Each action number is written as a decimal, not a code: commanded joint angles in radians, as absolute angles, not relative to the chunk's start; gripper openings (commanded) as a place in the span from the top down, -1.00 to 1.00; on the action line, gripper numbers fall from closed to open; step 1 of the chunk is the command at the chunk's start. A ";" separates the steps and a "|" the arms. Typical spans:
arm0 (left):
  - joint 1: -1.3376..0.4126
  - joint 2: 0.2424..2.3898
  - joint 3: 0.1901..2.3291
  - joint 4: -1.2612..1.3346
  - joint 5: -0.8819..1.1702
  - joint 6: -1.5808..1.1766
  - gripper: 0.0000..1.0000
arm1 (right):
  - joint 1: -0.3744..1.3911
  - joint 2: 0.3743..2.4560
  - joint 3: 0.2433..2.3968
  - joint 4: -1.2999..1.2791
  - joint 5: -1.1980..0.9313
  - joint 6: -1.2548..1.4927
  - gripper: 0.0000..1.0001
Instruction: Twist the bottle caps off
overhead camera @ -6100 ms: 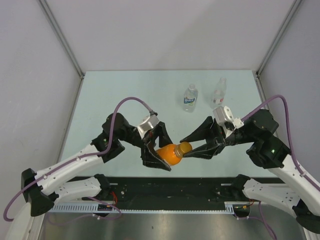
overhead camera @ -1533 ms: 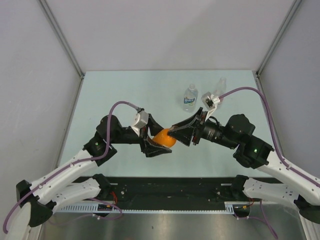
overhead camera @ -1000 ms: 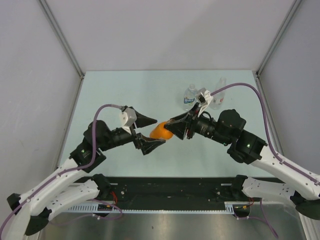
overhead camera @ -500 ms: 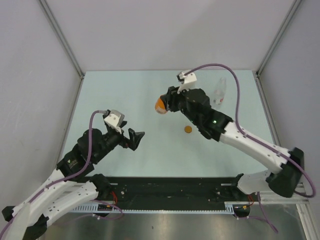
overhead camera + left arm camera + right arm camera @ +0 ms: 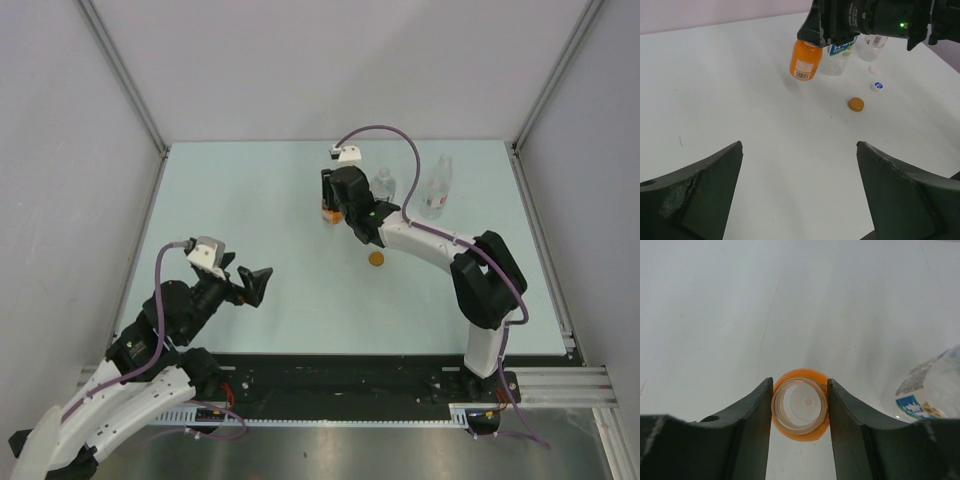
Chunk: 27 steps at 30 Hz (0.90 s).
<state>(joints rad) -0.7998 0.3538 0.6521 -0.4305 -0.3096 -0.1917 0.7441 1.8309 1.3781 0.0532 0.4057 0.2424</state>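
The squat orange bottle (image 5: 327,212) hangs capless and slightly tilted, its base a little above the table, at the back middle. My right gripper (image 5: 336,198) is shut on its open neck (image 5: 800,407) from above. Beside it stand the clear blue-label bottle (image 5: 840,56) and the slim clear bottle (image 5: 435,188). The orange cap (image 5: 375,258) lies loose on the table, also seen from the left wrist (image 5: 856,104). A white cap with a blue mark (image 5: 878,86) and a plain whitish cap (image 5: 874,70) lie near the bottles. My left gripper (image 5: 256,280) is open and empty, far back at the near left.
The right arm (image 5: 440,245) stretches across the table's right half toward the back. The enclosure's grey walls and metal posts (image 5: 125,80) close in the table on three sides. The blue-label bottle (image 5: 922,395) stands close to the right finger.
The left gripper let go of the orange bottle and pulled back to the near left. The right arm carried the bottle to the back beside the blue-label bottle. The orange cap now lies on the table.
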 commanded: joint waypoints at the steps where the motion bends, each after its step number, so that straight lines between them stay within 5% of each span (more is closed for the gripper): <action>1: -0.795 0.370 0.647 -0.422 -0.319 -0.189 -0.99 | 0.735 1.919 1.506 0.137 0.416 0.255 1.00; 27: -0.795 0.399 0.617 -0.413 -0.311 -0.193 -0.99 | 0.713 2.189 1.674 0.075 0.399 0.301 0.93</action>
